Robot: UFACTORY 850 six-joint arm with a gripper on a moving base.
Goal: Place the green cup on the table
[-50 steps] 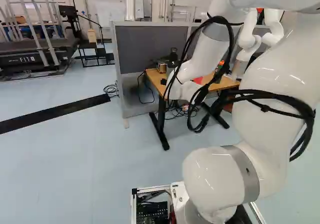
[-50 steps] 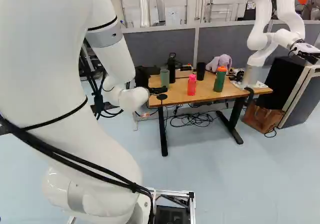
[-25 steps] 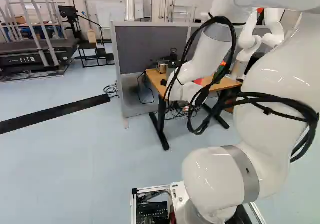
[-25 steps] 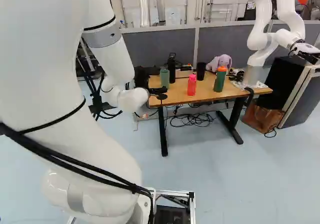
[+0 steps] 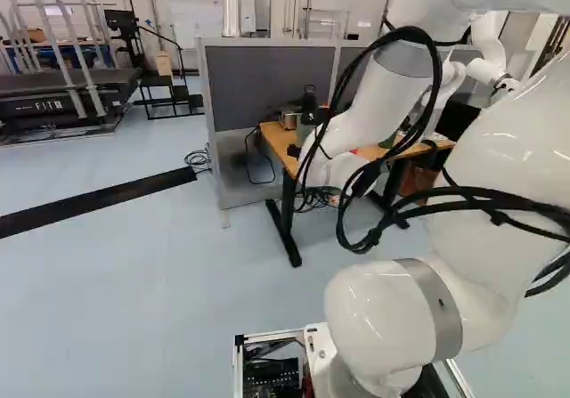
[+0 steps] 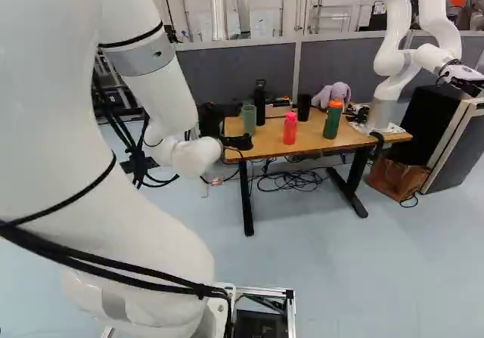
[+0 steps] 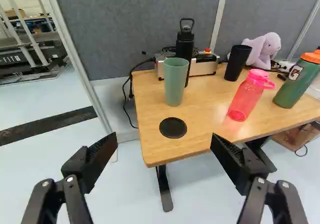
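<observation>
My gripper is a dark shape at the table's left end in the right base view, partly hidden by my wrist. In the wrist view the gripper stands wide open, with nothing between its fingers. Upright on the wooden table, ahead of the gripper and apart from it, is a plain pale green cup. The same green cup shows near the table's left end in the right base view.
Behind the cup are a black bottle and a metal box. Along the table stand a black cup, pink bottle, plush toy and dark green bottle. Another robot stands at its far end.
My arm has drawn back a little towards the base, and the wrist sits slightly lower. The gripper now covers the black disc on the tabletop in the right base view. The cup has not moved.
</observation>
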